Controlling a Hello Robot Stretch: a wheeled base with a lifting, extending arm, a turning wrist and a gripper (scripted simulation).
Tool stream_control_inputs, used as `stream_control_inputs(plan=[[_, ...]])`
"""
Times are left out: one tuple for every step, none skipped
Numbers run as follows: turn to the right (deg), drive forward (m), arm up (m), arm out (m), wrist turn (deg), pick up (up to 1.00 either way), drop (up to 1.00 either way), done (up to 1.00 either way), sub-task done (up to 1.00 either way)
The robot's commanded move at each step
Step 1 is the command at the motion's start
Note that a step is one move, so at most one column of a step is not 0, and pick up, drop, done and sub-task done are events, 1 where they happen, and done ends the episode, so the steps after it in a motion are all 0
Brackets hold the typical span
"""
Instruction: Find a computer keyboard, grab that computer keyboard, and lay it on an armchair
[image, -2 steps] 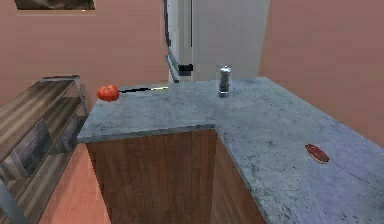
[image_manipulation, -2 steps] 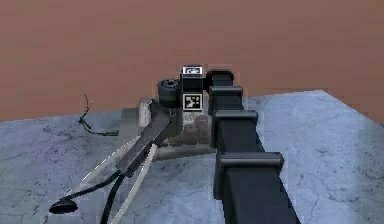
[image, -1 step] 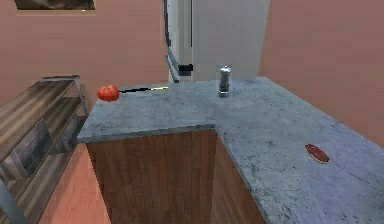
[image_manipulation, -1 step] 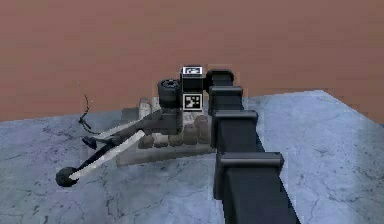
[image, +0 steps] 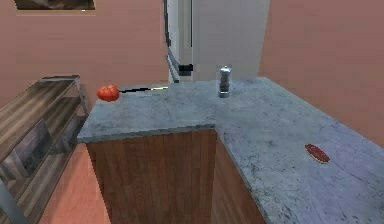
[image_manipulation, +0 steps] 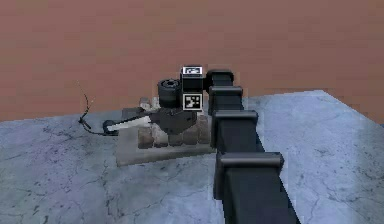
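In the arm side view my arm (image_manipulation: 240, 150) reaches out over a grey stone countertop (image_manipulation: 60, 180). At its far end sit the white marker squares (image_manipulation: 192, 88), with the gripper (image_manipulation: 102, 125) and its dark body to their left. A flat, pale rectangular thing (image_manipulation: 165, 150) with a row of dark bumps lies on the counter right under the gripper's body. Its shape is too vague to name it a keyboard. I cannot tell whether the gripper holds anything.
The forward view has an L-shaped grey countertop (image: 250, 120) on wooden cabinets (image: 150, 175). On it are a red tomato (image: 108, 93), a knife (image: 145, 90), a shaker and a reddish-brown item (image: 317, 153). A fridge (image: 215, 35) stands behind it and a wooden shelf (image: 35, 120) to the left.
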Motion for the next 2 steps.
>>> stream_control_inputs(plan=[[0.0, 0.0, 0.0, 0.0, 6.0, 0.0, 0.0, 0.0, 0.0], [0.0, 0.0, -0.14, 0.0, 0.0, 0.0, 0.0, 0.0, 0.0]])
